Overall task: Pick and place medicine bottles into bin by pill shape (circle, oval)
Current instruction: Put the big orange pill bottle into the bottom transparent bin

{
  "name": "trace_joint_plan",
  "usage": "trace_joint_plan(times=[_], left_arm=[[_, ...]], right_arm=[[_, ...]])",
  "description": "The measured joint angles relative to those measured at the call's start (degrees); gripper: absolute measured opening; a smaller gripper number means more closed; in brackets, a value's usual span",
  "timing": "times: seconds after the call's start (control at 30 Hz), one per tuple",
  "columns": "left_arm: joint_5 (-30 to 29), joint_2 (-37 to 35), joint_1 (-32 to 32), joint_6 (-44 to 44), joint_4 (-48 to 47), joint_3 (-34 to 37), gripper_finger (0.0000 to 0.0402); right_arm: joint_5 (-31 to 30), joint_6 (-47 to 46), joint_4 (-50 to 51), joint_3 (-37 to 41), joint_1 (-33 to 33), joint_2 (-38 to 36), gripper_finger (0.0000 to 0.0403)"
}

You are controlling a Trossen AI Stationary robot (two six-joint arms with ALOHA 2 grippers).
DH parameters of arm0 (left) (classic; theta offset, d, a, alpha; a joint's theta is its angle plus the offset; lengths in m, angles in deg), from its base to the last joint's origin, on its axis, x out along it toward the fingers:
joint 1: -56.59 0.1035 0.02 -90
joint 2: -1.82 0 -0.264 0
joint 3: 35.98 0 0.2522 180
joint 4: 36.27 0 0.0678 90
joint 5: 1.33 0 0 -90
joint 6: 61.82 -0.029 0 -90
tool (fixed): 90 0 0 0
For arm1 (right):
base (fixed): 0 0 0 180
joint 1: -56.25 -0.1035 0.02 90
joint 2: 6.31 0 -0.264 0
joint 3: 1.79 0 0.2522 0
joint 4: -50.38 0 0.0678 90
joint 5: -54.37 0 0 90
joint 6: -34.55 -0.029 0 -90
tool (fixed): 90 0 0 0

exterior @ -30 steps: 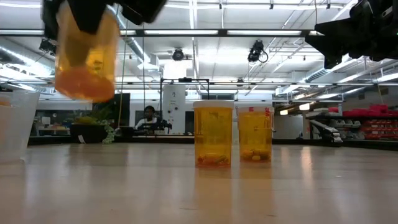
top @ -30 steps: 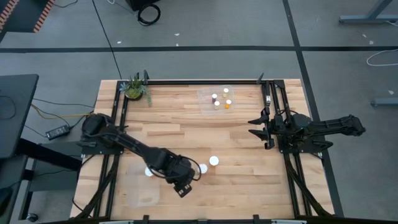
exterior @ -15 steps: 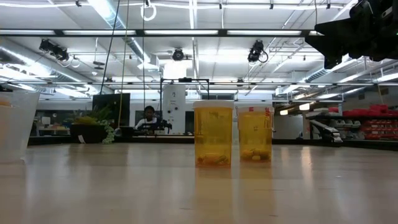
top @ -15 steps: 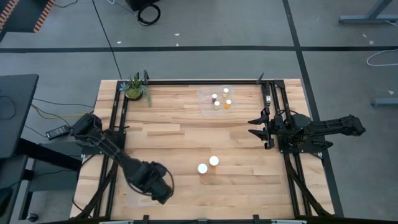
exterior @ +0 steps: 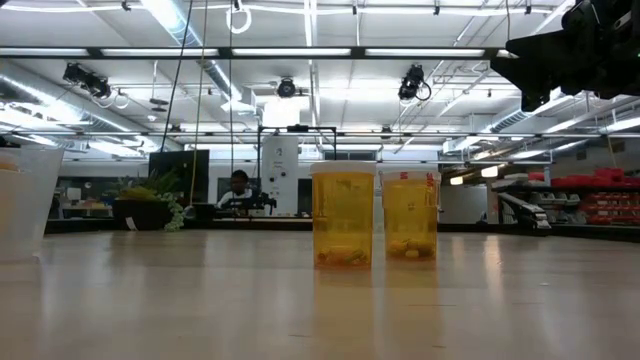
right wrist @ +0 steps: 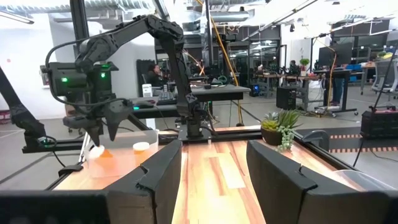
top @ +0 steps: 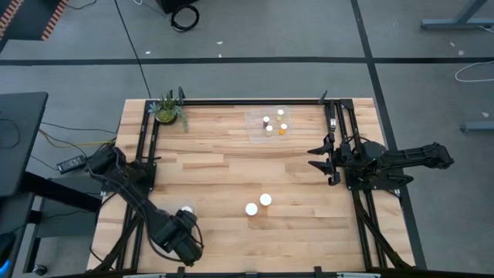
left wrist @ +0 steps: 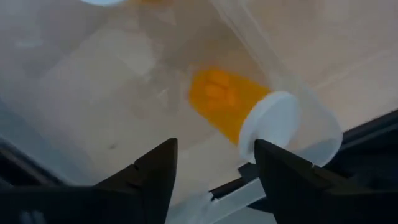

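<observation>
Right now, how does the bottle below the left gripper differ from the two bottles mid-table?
Pose: the binned bottle, below the left gripper, lies tilted on its side. The two mid-table bottles stand upright.
Place: the binned bottle is inside the clear bin. The pair stands side by side on the bare table.
Shared: orange bodies, white caps.

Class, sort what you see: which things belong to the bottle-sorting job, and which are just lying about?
Job: two standing bottles; orange bottle lying in the near bin; far bin holding small bottles; left gripper, open above that near bin; right gripper, waiting at the table's right.
Lying about: potted plant; power brick on the floor.
</observation>
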State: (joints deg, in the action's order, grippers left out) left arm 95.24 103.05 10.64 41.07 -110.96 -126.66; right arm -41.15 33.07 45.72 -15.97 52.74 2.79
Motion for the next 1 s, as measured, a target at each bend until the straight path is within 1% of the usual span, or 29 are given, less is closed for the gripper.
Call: trace_joint_plan(times=[0.1, 0.27, 0.37, 0.43, 0.53, 0.6, 0.7, 0.8, 0.87, 1.0], left_arm=[[-0.04, 0.11, -0.04, -0.17, 2.50, 1.45, 0.0206], [-0.09, 0.09, 0.15, -0.70, 0.07, 1.39, 0.0189], [0.59, 0.09, 0.18, -3.43, -0.38, 1.39, 0.0187], [0.93, 0.09, 0.42, -9.25, -0.34, 1.39, 0.0188], [1.30, 0.09, 0.51, -23.30, 1.60, 1.39, 0.0193], [1.38, 0.09, 0.82, -31.08, 2.22, 1.39, 0.0197], [1.56, 0.09, 1.44, -42.04, -0.20, 1.39, 0.0197], [1.66, 0.09, 2.50, -44.33, -4.58, 1.39, 0.0187], [1.66, 0.09, 2.87, -46.60, -5.08, 1.39, 0.0180], [1.77, 0.47, 2.66, -56.49, -5.01, 1.37, 0.0167]], right_arm=[[0.00, 0.00, 0.00, 0.00, 0.00, 0.00, 0.0188], [0.00, 0.00, -0.02, -0.02, 0.01, 0.00, 0.0188], [0.00, 0.01, -0.02, -0.01, 0.00, 0.00, 0.0188], [0.00, 0.00, 0.00, -0.02, 0.02, 0.00, 0.0188], [0.01, 0.00, 0.00, -0.02, 0.01, 0.00, 0.0188], [0.01, 0.00, 0.00, -0.02, 0.02, 0.00, 0.0188], [0.01, 0.00, 0.03, -0.02, 0.01, 0.00, 0.0188], [0.00, 0.00, 0.05, -0.02, 0.00, 0.00, 0.0188], [0.00, 0.00, 0.03, -0.02, 0.00, 0.00, 0.0188], [0.02, 0.00, 0.05, -0.02, 0.00, 0.00, 0.0188]])
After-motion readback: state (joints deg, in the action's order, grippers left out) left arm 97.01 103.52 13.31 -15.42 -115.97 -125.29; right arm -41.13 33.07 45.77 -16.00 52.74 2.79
